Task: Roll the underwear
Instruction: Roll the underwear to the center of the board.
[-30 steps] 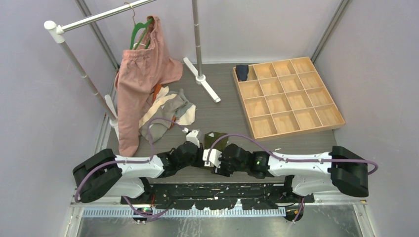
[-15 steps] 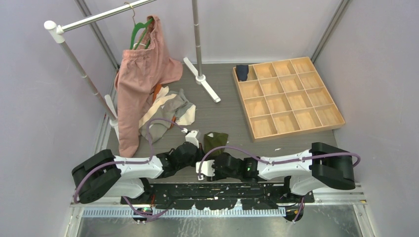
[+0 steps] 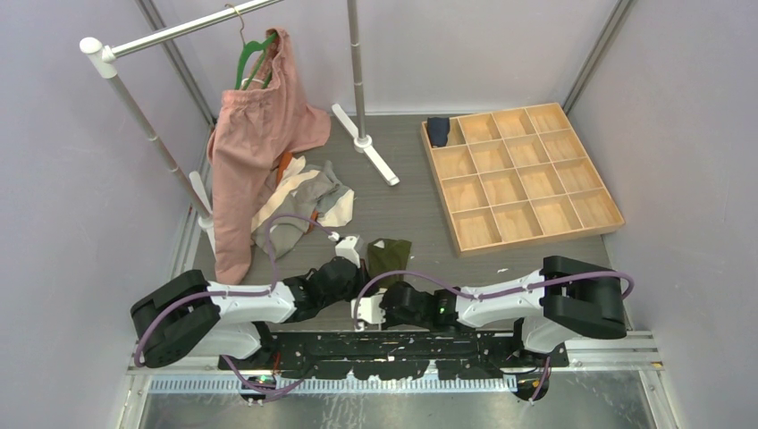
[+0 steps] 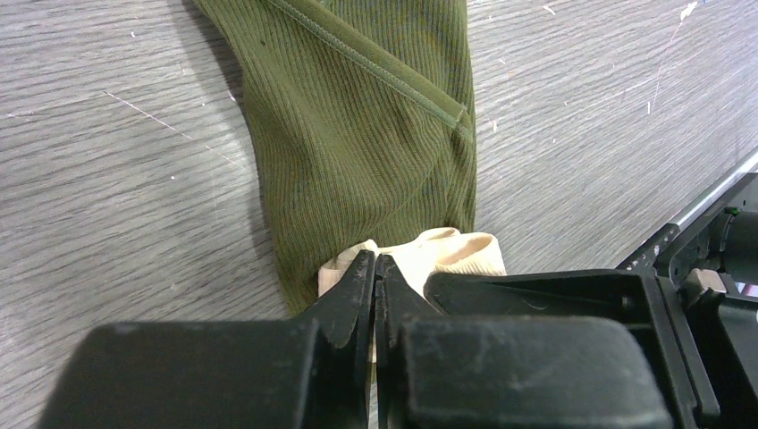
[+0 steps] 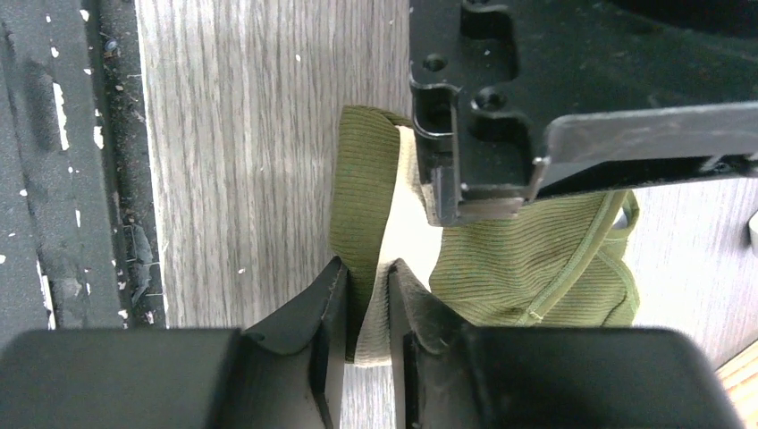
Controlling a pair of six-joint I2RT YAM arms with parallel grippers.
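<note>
olive underwear (image 4: 357,134): judged soft, light, limp | hold: cream waistband (image 4: 447,255) corners | left jaws pinching waistband | right jaws pinching folded waistband edge

**A:** Matching kit on both sides. Left arm (image 3: 255,302) and right arm (image 3: 490,306) wear white shells on the long links, with chunky black housings at the joints.

**B:** A purple cable (image 3: 288,217) arcs off the left one, and a second purple cable (image 3: 402,274) runs along the right. There's a small green light (image 3: 439,310) glowing at that wrist.

**A:** Up close, the left hand (image 4: 375,268) is matte black, its edges scuffed pale.

**B:** The right hand (image 5: 366,277) is the same black. Round screw holes (image 5: 435,64) dot its neighbour's bracket.
</note>
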